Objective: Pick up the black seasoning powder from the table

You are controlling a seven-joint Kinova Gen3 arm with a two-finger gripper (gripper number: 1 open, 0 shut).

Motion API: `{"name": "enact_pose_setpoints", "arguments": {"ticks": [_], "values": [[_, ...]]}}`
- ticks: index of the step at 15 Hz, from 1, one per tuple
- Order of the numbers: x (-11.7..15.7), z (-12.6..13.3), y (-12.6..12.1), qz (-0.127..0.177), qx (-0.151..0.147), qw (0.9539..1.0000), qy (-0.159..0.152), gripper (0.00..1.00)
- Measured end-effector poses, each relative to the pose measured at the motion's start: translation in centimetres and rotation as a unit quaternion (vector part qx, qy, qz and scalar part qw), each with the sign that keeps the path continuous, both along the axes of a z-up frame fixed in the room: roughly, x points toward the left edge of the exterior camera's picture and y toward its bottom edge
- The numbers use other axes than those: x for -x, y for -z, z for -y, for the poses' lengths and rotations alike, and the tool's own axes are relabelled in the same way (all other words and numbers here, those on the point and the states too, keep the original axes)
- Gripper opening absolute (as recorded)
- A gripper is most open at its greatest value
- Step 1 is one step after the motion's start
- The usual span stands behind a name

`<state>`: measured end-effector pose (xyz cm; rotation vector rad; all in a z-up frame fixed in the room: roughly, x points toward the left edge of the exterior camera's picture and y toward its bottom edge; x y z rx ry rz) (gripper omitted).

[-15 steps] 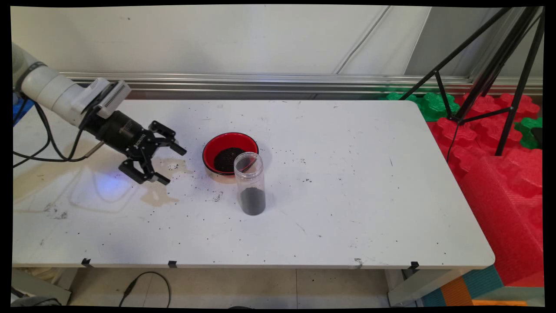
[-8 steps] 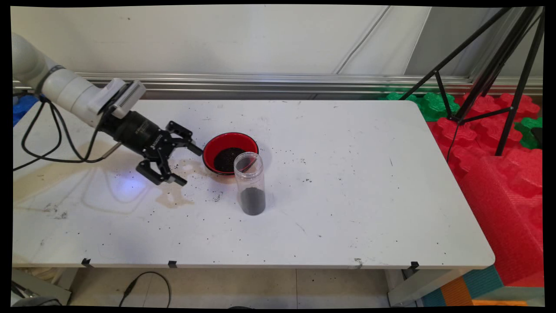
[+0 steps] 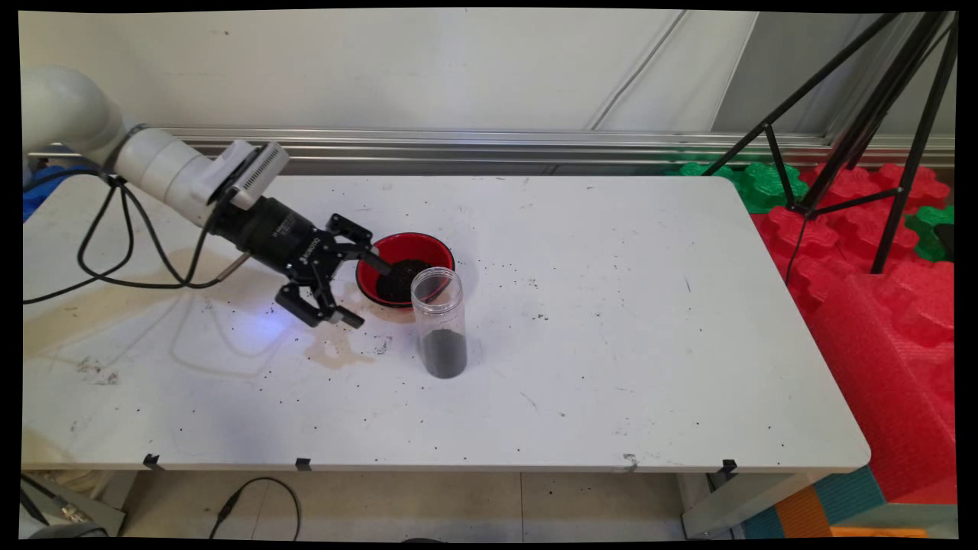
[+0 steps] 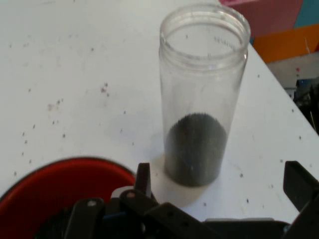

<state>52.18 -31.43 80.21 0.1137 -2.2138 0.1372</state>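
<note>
My black gripper [image 3: 371,296] hangs open just left of a clear plastic jar [image 3: 439,321] and a red bowl [image 3: 405,248]. Its upper finger reaches over the bowl's left rim, and the lower one is out over the table. The jar stands upright without a lid and has dark grains at its bottom. The bowl, right behind it, also holds dark grains. In the hand view the jar [image 4: 202,99] stands ahead, framed by the spread fingers of the gripper [image 4: 219,181] and apart from them. The red bowl [image 4: 50,191] is at the lower left. Nothing is held.
A brownish spill stain [image 3: 336,347] and scattered dark grains [image 3: 535,305] mark the white table [image 3: 611,367]. Black cables [image 3: 114,244] hang from the arm. Off the table's right edge stand a black tripod [image 3: 863,130] and red foam blocks [image 3: 886,321], with green ones [image 3: 764,183] behind.
The arm has moved steadily to the right across the table, bringing the open gripper up to the bowl and jar. The jar and bowl have not moved.
</note>
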Motion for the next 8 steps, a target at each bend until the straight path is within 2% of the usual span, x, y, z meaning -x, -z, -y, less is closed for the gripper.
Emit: {"name": "enact_pose_setpoints", "arguments": {"ticks": [8], "values": [[3.0,1.2,1.4,-0.031,0.010,0.9993,0.020,1.00]]}}
